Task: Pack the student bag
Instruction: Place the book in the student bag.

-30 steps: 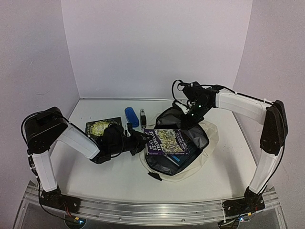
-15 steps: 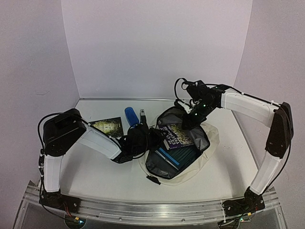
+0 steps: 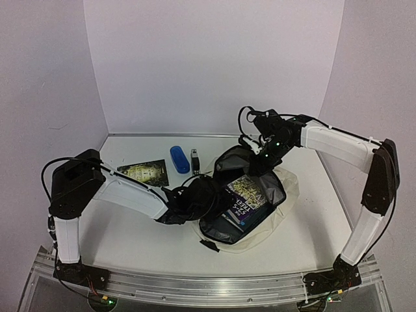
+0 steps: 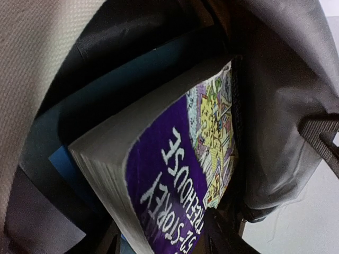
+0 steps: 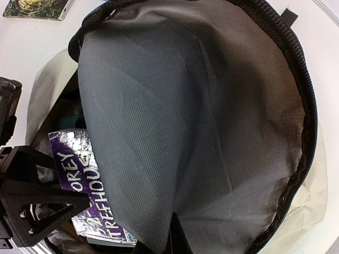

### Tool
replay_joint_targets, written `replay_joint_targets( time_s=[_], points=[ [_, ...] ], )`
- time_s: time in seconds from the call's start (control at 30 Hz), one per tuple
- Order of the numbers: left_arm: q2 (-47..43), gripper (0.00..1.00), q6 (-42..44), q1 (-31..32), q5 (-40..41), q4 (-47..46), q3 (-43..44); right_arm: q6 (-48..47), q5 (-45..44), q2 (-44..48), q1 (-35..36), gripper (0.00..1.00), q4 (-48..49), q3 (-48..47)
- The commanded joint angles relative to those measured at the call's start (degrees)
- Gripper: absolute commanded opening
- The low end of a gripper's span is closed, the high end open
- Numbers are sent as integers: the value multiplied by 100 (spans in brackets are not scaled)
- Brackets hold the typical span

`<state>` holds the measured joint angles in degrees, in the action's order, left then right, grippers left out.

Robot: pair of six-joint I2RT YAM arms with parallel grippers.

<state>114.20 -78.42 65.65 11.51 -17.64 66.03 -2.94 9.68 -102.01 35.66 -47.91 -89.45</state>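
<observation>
Now: purple book sits in the open bag

**Top view.** Bag (image 3: pixel 279 221) lies on the white table (image 3: pixel 130 227), right of centre, with its mouth open and the grey lining showing. Purple book (image 3: pixel 247 190) sits tilted inside the mouth, on top of a blue book (image 3: pixel 237 214). Left gripper (image 3: pixel 216 198) reaches in over the bag's left rim, tips at the purple book's left edge. Right gripper (image 3: pixel 257 168) is at the far rim, pinched closed on the fabric and holding that flap up. Beyond the bag's left side, apart from it, are three things. A blue case (image 3: pixel 179 158) has a small dark stick (image 3: pixel 195 160) just beside it, and a dark booklet (image 3: pixel 144 172) lies further left.

**Left wrist view.** Purple book fills the frame, page edges to the left, white lettering on the cover. One finger shows on each side of its lower corner, with the book between them. Whether they press it or stand off it cannot be told. Blue book lies under it, and grey lining wraps above and to the right.

**Right wrist view.** Mostly grey mesh lining, with the black zip curving round the edge. A dark finger wedge shows at bottom centre against the lining, jaws closed. Purple book is lower left, with the left gripper's black frame just beside it. Booklet sits on the table in the top left corner.
</observation>
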Motion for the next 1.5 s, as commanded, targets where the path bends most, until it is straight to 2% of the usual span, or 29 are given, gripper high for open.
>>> replay_joint_targets(
  time_s=[0.0,0.2,0.23,0.37,0.43,0.57,0.7,0.97,1.1,1.17,1.33,1.47],
  points=[
    [-411,56,333,6,-383,522,173,46,-59,41,-40,0,89,-262],
    [-578,64,-61,6,-600,279,-337,-34,120,97,-36,0,89,-171],
    [-583,67,-92,8,-625,313,-377,-49,164,105,-35,0,89,-146],
    [-518,73,-139,6,-673,594,-289,-123,229,188,-41,0,80,-35],
    [-442,80,-183,5,-717,716,-224,-149,236,262,-42,0,78,32],
    [-282,80,-302,-5,-831,558,-282,-203,286,450,-42,0,35,161],
    [-23,71,-32,-105,-907,288,-27,-220,396,628,-41,0,3,352],
    [755,37,681,-491,-1609,206,1256,-273,405,767,-42,0,-78,535],
    [850,32,859,-571,-1729,309,1446,-284,353,691,-41,0,-78,526],
    [783,36,950,-597,-1766,404,1415,-294,224,591,-38,0,-69,524],
    [374,59,1309,-595,-1821,887,1282,-323,-28,269,-80,0,-62,580],
    [-146,69,1612,-581,-1788,1407,1097,-414,-73,49,-115,0,-44,668]
  ],
)
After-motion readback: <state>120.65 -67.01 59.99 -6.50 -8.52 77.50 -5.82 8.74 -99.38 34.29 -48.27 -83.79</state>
